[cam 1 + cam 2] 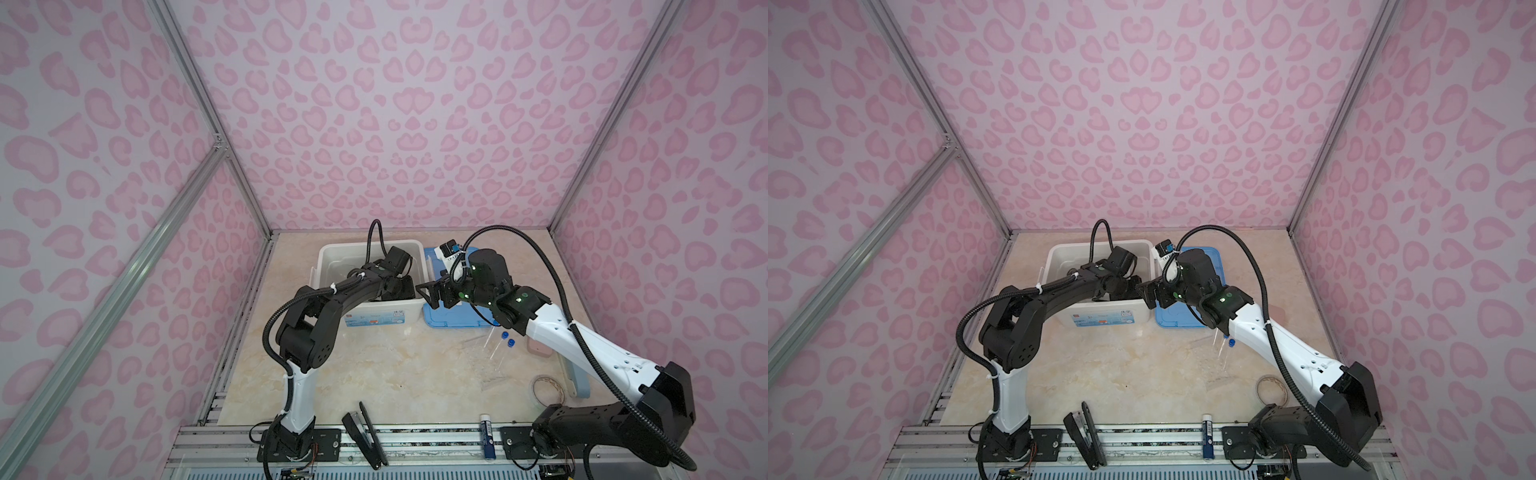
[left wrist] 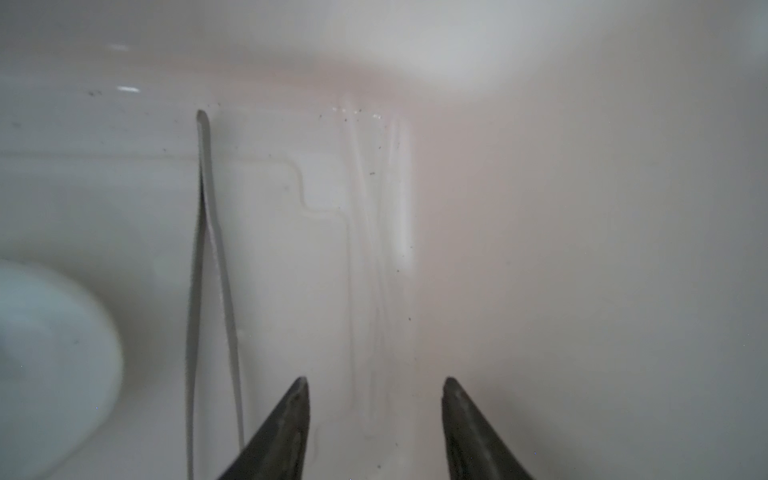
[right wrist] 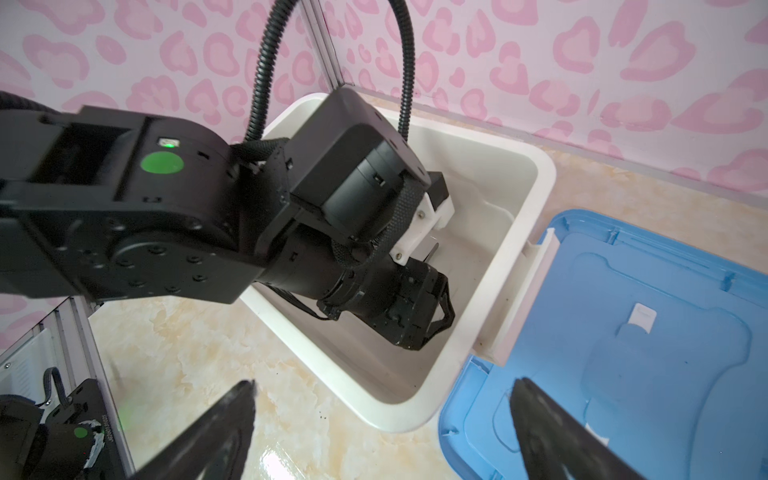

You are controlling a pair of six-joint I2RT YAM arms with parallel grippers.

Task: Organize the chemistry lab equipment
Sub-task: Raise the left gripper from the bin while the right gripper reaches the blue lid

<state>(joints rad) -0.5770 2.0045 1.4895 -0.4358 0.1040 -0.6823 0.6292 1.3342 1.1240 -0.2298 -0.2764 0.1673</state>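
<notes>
My left end effector (image 2: 376, 380), jaws apart and empty, inside the white bin (image 2: 582, 208); tweezers (image 2: 203, 141), a clear dropper (image 2: 376, 257) and white dome (image 2: 54, 353) lie on its floor. My right end effector (image 3: 384, 381) hangs wide open beside the bin.

We note the bin (image 1: 374, 308) at the back of the table (image 1: 395, 374), lid (image 1: 457, 322) just right of it. Inside the bin: tweezers (image 2: 203, 158) beside the domed piece (image 2: 50, 353). Capped tubes (image 1: 511, 343) lie before the lid.

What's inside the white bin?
Metal tweezers, a white domed piece and faint clear droppers lie on its floor, left gripper open near them. The left arm hides most of the floor in both top views.
</notes>
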